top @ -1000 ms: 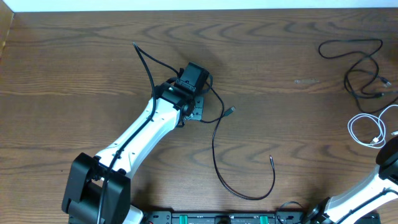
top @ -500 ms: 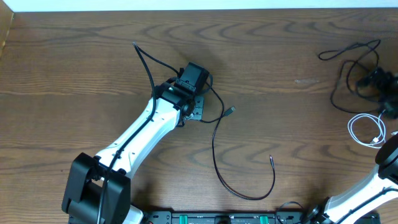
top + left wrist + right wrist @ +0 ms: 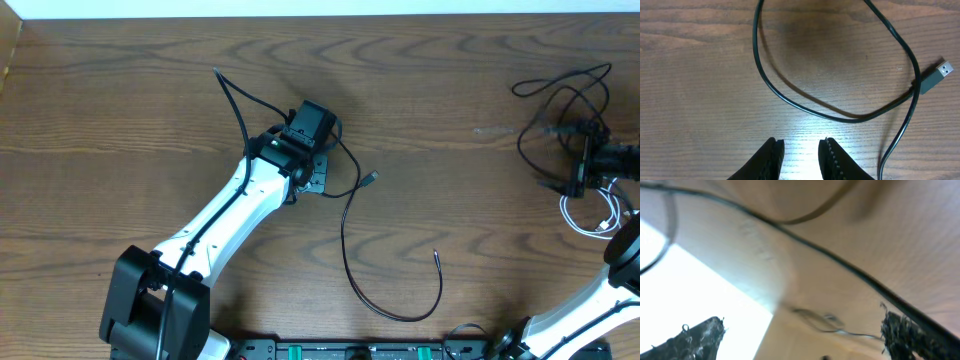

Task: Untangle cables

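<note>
A long black cable (image 3: 345,240) runs out from under my left gripper (image 3: 318,176) and loops toward the front, its USB plug (image 3: 372,178) lying beside the gripper. In the left wrist view the cable (image 3: 790,100) curves ahead of my left gripper (image 3: 800,150), whose jaws stand slightly apart with nothing between them; the plug (image 3: 938,75) is at the right. At far right a tangle of black cables (image 3: 560,95) and a white cable (image 3: 572,210) lie under my right gripper (image 3: 577,160), which is wide open. The blurred right wrist view shows a black cable (image 3: 815,250) passing above the right gripper (image 3: 800,335).
The wooden table (image 3: 120,110) ends at a white strip along the far edge. The left arm (image 3: 220,220) stretches diagonally from the front left. A black rail (image 3: 360,350) of the arm bases lines the front edge.
The right gripper has come into view over the right-hand tangle, moved left and toward the front, and opened wide; the black cables there shifted. The left arm has not moved.
</note>
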You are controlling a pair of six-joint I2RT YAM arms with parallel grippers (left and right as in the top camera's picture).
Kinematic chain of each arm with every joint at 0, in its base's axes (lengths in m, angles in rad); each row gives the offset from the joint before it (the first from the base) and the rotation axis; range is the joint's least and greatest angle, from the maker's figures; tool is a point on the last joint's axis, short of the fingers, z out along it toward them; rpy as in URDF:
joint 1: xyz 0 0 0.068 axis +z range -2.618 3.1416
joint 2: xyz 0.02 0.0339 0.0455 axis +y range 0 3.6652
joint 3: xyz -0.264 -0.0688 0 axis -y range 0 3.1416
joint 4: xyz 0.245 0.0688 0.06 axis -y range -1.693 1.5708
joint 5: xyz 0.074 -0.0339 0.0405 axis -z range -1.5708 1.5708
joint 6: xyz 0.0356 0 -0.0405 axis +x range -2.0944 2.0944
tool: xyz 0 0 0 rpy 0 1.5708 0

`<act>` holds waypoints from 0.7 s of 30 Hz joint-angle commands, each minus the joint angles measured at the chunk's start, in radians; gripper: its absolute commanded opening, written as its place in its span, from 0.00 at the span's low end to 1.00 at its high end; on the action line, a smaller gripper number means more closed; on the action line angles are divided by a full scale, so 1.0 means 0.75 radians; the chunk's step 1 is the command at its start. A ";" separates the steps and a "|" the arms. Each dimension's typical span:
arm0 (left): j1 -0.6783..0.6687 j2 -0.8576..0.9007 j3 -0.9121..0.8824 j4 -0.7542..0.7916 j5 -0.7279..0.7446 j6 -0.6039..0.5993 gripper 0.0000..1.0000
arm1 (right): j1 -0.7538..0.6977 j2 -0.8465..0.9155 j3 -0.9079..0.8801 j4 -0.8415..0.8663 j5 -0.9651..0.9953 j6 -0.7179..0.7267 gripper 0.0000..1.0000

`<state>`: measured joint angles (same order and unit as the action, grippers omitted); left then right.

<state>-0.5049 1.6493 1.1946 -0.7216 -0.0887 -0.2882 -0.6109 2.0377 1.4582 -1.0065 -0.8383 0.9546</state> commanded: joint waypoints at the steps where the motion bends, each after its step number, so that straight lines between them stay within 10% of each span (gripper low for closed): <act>1: 0.006 -0.004 0.000 -0.014 -0.022 -0.006 0.29 | 0.008 0.002 0.001 0.108 -0.365 0.173 0.99; 12: 0.006 -0.004 0.000 -0.018 -0.022 -0.007 0.29 | 0.009 -0.001 0.101 0.609 -0.486 0.497 0.97; 17: 0.006 -0.004 0.000 -0.003 -0.022 -0.008 0.29 | 0.067 0.000 0.104 1.029 -0.144 0.141 0.61; 20: 0.006 -0.002 0.000 0.017 -0.023 -0.041 0.29 | 0.142 0.000 0.104 1.167 0.094 -0.196 0.01; 21: 0.006 -0.002 0.000 0.022 -0.022 -0.047 0.29 | 0.159 0.000 0.104 1.168 0.148 -0.231 0.01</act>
<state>-0.5049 1.6493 1.1946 -0.7124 -0.0887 -0.2947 -0.5533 2.0380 1.5230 -0.1459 -0.9432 1.0416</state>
